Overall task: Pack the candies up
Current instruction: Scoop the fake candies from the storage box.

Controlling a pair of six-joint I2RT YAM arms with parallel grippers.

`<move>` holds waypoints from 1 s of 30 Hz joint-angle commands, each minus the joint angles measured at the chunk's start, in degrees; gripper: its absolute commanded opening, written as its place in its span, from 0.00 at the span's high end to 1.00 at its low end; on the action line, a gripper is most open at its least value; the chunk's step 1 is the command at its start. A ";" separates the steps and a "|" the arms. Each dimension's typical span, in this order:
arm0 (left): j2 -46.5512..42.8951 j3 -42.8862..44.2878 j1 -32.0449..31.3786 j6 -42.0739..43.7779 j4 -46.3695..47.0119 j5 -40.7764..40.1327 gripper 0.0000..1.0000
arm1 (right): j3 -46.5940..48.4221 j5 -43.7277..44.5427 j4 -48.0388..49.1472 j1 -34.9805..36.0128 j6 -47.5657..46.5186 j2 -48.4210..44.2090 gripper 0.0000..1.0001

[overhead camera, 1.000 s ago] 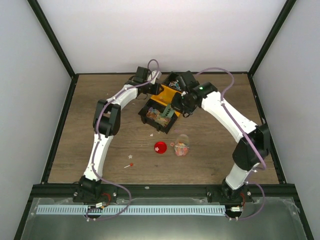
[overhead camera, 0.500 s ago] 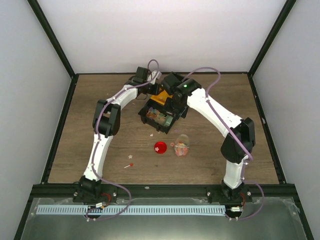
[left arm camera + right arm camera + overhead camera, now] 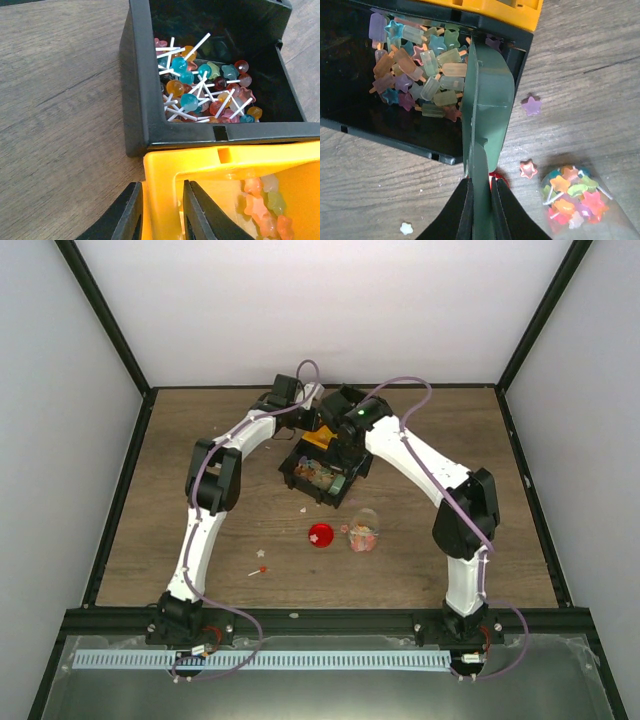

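Fingers of right gripper clamped on it, holds dark green plastic scoop over black plastic box of multicoloured candies; with left gripper, closing around yellow plastic tray wall.

Matt, grained wood table. Smooth black plastic box, faintly glossy — against it a shiny yellow plastic tray. Glossy, translucent candies. Dull green plastic scoop, smooth. Clear, glassy jar.

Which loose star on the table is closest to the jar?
The orange-red star, just beside the jar. The purple star lies farther off by the black box, and the white star is far across.
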 commanded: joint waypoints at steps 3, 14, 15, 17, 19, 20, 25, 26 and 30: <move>-1.67 -0.63 -0.40 1.47 -0.94 0.81 0.76 | 2.31 2.41 -2.30 -0.48 -1.78 4.29 0.99; -0.98 -0.61 -0.18 2.17 -2.05 0.34 0.79 | -13.91 -5.33 12.31 -3.45 -5.33 1.08 0.99; -0.80 -0.61 -0.11 2.12 -2.19 0.51 0.79 | -15.83 -7.44 13.98 -4.22 -5.71 0.39 0.99; -0.64 -0.60 -0.14 2.24 -2.52 0.73 0.80 | -19.47 -10.37 17.98 -5.47 -6.38 -0.60 0.99; -0.46 -0.60 -0.13 2.26 -2.75 0.81 0.80 | -23.02 -13.67 21.80 -6.85 -6.74 -1.01 0.99; -0.40 -0.60 -0.16 2.26 -2.88 0.97 0.80 | -24.74 -15.13 23.74 -7.31 -6.76 -1.15 0.99; -1.01 -1.03 -0.11 3.58 -4.72 0.28 0.80 | -29.09 -20.39 30.30 -8.31 -6.92 -0.07 0.99; -1.42 -1.49 -0.10 3.92 -4.79 0.22 0.80 | -29.50 -20.38 30.61 -8.39 -6.91 0.01 0.99; -2.04 -2.36 -0.08 4.69 -5.09 -0.46 0.82 | -31.98 -20.49 32.51 -8.94 -6.71 -0.62 0.99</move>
